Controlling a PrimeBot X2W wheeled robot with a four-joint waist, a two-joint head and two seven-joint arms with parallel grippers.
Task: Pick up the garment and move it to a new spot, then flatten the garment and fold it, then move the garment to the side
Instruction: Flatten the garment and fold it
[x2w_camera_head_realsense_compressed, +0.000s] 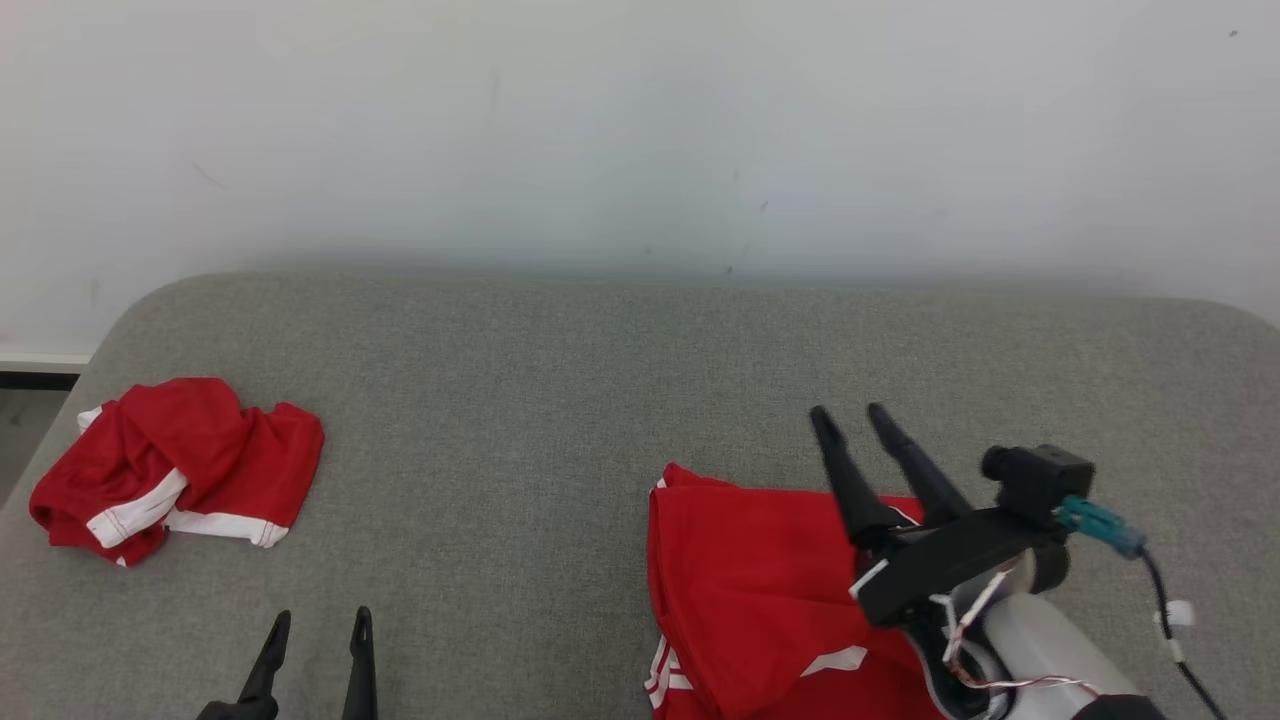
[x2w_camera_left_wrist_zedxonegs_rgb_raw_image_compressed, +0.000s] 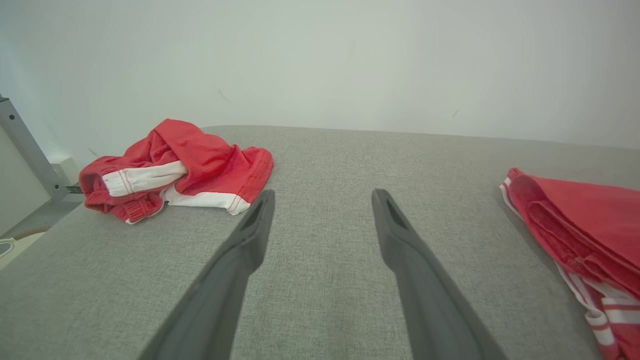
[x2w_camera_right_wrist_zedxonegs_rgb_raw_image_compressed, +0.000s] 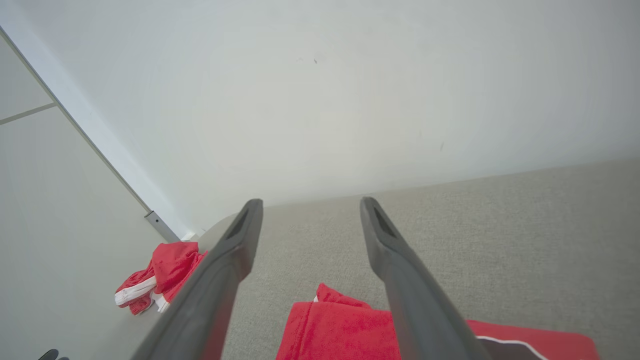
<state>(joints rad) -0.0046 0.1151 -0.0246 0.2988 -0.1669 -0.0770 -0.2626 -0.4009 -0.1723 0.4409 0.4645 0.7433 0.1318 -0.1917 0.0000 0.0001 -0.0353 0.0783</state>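
Note:
A red garment (x2w_camera_head_realsense_compressed: 750, 590) with white stripes lies folded on the grey padded table (x2w_camera_head_realsense_compressed: 560, 400), at the front right. My right gripper (x2w_camera_head_realsense_compressed: 850, 412) hovers over its right part, open, with nothing between the fingers. In the right wrist view the garment (x2w_camera_right_wrist_zedxonegs_rgb_raw_image_compressed: 340, 330) lies below the open right gripper (x2w_camera_right_wrist_zedxonegs_rgb_raw_image_compressed: 311, 204). My left gripper (x2w_camera_head_realsense_compressed: 322, 618) stands open and empty at the front left, over bare table. From the left wrist, the left gripper (x2w_camera_left_wrist_zedxonegs_rgb_raw_image_compressed: 324, 196) points at the table's far edge, with the folded garment (x2w_camera_left_wrist_zedxonegs_rgb_raw_image_compressed: 580, 225) at the right.
A second red and white garment (x2w_camera_head_realsense_compressed: 180, 465) lies crumpled near the table's left edge, also in the left wrist view (x2w_camera_left_wrist_zedxonegs_rgb_raw_image_compressed: 180, 167) and the right wrist view (x2w_camera_right_wrist_zedxonegs_rgb_raw_image_compressed: 160, 275). A pale wall (x2w_camera_head_realsense_compressed: 640, 130) rises behind the table. A cable (x2w_camera_head_realsense_compressed: 1165, 610) hangs off the right wrist.

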